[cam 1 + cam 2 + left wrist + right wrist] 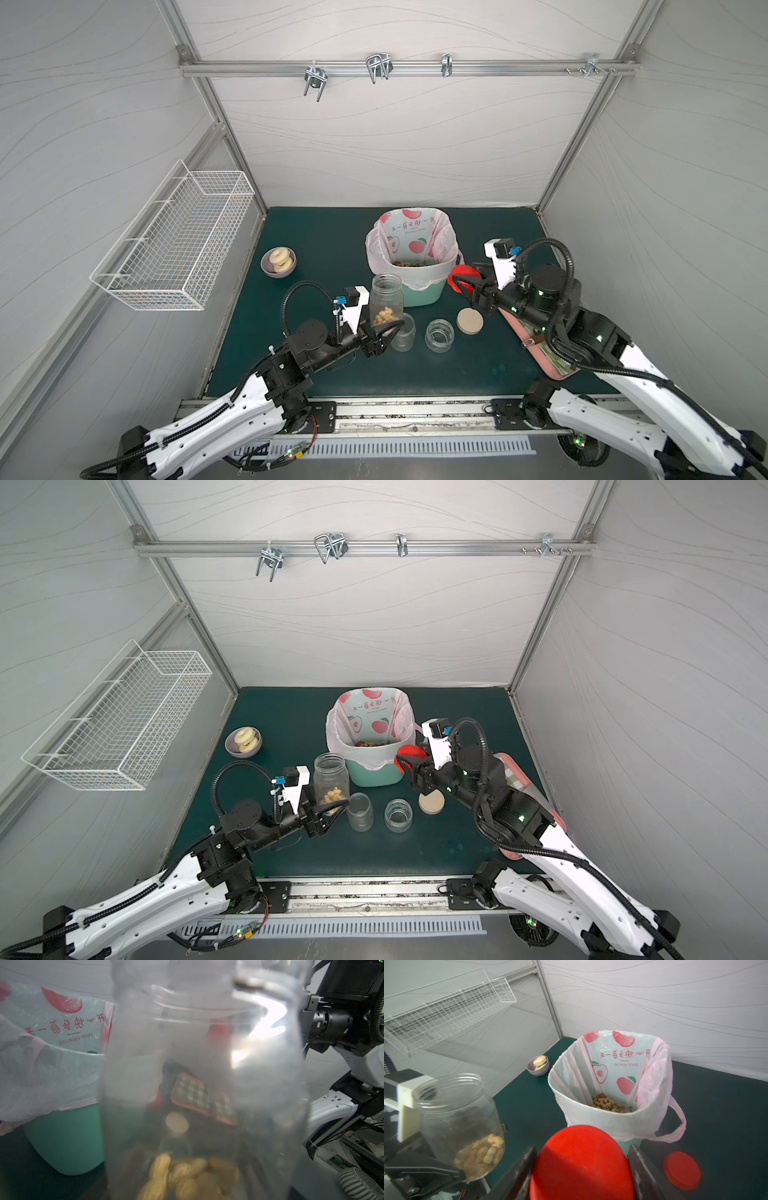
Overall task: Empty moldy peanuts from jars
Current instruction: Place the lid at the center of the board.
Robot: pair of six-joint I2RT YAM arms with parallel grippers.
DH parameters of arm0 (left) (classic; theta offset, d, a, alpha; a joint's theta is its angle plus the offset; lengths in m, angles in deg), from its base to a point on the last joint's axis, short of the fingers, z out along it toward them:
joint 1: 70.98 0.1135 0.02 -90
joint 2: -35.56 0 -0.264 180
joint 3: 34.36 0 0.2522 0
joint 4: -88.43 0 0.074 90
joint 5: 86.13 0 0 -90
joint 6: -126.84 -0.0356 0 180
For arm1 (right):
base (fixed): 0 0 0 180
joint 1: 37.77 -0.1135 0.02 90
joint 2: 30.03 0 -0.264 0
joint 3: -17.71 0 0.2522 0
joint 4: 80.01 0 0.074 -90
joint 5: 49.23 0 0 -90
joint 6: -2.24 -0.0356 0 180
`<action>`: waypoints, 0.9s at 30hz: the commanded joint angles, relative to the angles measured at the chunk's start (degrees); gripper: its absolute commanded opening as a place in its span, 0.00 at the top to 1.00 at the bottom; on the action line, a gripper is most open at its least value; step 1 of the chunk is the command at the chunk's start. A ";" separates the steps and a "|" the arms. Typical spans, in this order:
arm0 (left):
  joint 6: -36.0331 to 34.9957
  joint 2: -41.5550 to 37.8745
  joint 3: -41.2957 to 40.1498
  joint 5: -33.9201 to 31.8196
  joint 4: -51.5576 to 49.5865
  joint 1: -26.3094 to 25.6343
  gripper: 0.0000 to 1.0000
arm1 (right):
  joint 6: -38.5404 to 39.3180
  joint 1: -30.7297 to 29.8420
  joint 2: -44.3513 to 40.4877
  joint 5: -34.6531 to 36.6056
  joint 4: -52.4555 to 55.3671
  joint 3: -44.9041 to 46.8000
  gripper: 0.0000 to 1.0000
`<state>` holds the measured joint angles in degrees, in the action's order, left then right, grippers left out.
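A tall clear cylindrical jar [386, 297], lidless and roughly upright, is being gripped near its base by the left gripper [387, 330], whose jaws are clamped on its wall. A small heap of pale tan peanuts [383, 318] is lying at the jar's bottom. The jar is being held just beside the mint-green plastic bin [419, 293], which is lined with a pink fruit-print bag [415, 232]. More peanuts [608, 1103] are lying inside that bag. A round red screw lid [581, 1163] is being pinched between the jaws of the right gripper [582, 1159], near the bin's rim. A second red lid [682, 1169] is lying flat on the dark green mat [316, 232]. An empty tall clear jar [403, 332] and an empty squat clear jar [439, 335] are standing open on the mat near the left gripper. A beige round lid [470, 321] is lying just beside the squat jar.
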<state>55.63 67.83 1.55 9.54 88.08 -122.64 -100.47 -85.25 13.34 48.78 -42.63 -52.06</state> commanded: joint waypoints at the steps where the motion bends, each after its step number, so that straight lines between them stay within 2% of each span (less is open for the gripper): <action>1: -0.29 -0.75 2.61 -1.48 1.83 0.52 0.65 | -1.52 0.29 -2.66 4.72 0.05 2.74 0.71; 11: 1.08 -0.56 2.63 -2.86 0.03 2.23 0.66 | -2.38 0.29 -7.23 10.04 -2.51 10.76 0.71; 21: 1.60 -0.18 2.63 -3.52 -1.34 3.22 0.66 | -7.14 0.20 -11.09 19.74 -6.72 20.49 0.71; 27: 1.22 -1.31 2.63 -4.74 -3.18 3.18 0.66 | -7.42 -0.30 -13.97 24.80 -12.46 27.67 0.69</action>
<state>56.61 67.72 1.66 6.24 83.84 -119.71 -106.54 -85.28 1.34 68.69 -49.95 -26.69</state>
